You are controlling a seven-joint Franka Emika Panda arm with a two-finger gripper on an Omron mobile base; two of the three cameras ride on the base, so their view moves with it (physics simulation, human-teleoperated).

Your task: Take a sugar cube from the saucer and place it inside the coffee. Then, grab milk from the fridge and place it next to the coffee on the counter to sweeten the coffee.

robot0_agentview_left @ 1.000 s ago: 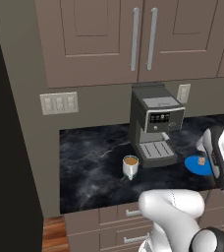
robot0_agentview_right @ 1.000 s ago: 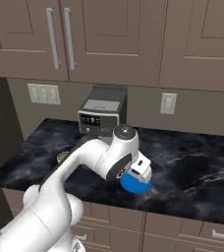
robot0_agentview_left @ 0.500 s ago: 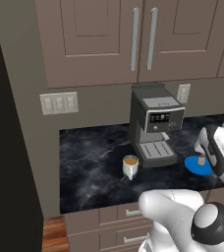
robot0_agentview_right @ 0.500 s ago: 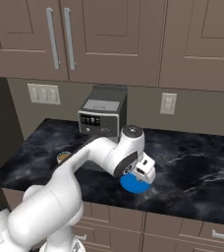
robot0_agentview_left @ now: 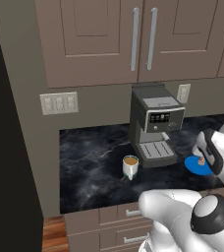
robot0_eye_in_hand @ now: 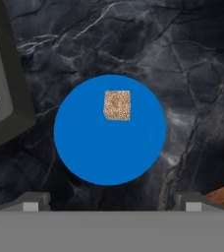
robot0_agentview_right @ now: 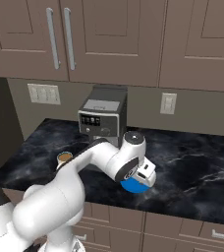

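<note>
The gripper (robot0_eye_in_hand: 109, 209) hangs above the saucer (robot0_eye_in_hand: 89, 147) with its jaws spread wide, grasping nothing. The sugar cube (robot0_eye_in_hand: 117, 105) lies on the saucer, right of the coffee machine (robot0_agentview_left: 153, 125); the coffee (robot0_agentview_left: 130, 166) stands on the counter (robot0_agentview_left: 89, 162) left of the machine

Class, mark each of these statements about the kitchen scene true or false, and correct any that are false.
1. The sugar cube lies on the blue saucer. True.
2. The gripper holds the cube. False: it is open above the saucer, with nothing between its fingers.
3. The coffee stands on the counter in front of the coffee machine, towards its left. True.
4. The saucer sits under the mug. False: they stand apart, the saucer on the machine's other side.
</note>
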